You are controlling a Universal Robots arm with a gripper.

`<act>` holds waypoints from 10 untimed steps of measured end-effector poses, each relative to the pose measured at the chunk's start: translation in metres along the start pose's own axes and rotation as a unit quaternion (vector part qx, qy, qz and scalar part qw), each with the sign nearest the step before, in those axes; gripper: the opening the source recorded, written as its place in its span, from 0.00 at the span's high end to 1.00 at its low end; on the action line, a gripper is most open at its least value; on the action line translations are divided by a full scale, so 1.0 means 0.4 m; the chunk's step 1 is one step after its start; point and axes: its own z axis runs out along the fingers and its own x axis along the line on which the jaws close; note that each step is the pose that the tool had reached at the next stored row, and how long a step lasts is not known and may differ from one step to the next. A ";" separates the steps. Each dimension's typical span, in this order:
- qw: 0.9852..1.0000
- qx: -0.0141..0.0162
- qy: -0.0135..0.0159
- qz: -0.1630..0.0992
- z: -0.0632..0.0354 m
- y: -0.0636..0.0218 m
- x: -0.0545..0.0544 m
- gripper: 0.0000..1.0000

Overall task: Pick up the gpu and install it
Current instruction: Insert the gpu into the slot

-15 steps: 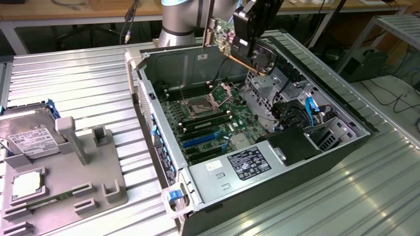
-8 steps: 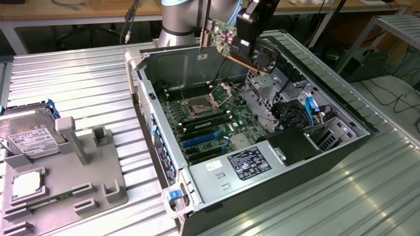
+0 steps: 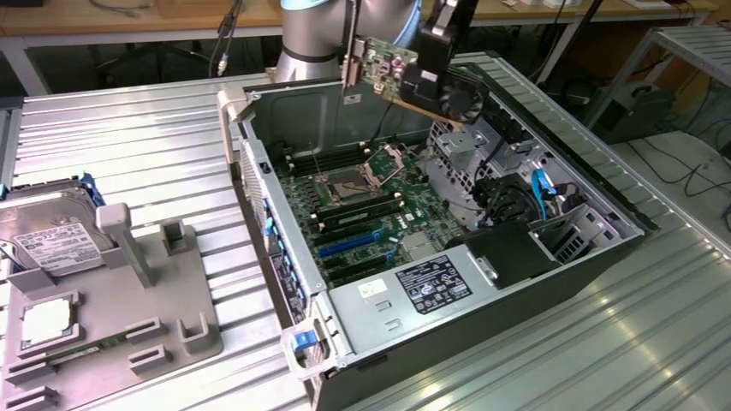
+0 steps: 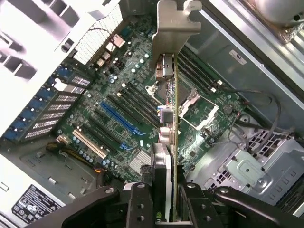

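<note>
No word, number or brand can be read anywhere. Several labels do carry print, all of it too fine to make out:

- A black label [image 3: 434, 287] with white lines and small marks sits on the silver box [image 3: 383, 332] inside the computer case. It also shows in the wrist view [image 4: 35, 206].
- A small white sticker [image 3: 371, 289] lies just beside the black label.
- A white label [image 3: 60, 244] with dark print covers the hard drive [image 3: 46, 201].
- A white sticker [image 4: 237, 56] sits on the case wall [image 4: 266, 71].

The gpu [image 3: 389, 64] bears no legible marking.
</note>
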 end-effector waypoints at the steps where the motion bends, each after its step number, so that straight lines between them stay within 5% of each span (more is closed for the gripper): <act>1: 1.000 -0.001 0.000 -0.018 0.000 0.000 0.000 0.71; 5: 0.997 -0.002 0.000 -0.076 0.000 0.000 0.000 0.71; 10: 0.991 -0.004 0.001 -0.137 0.000 0.000 0.000 0.71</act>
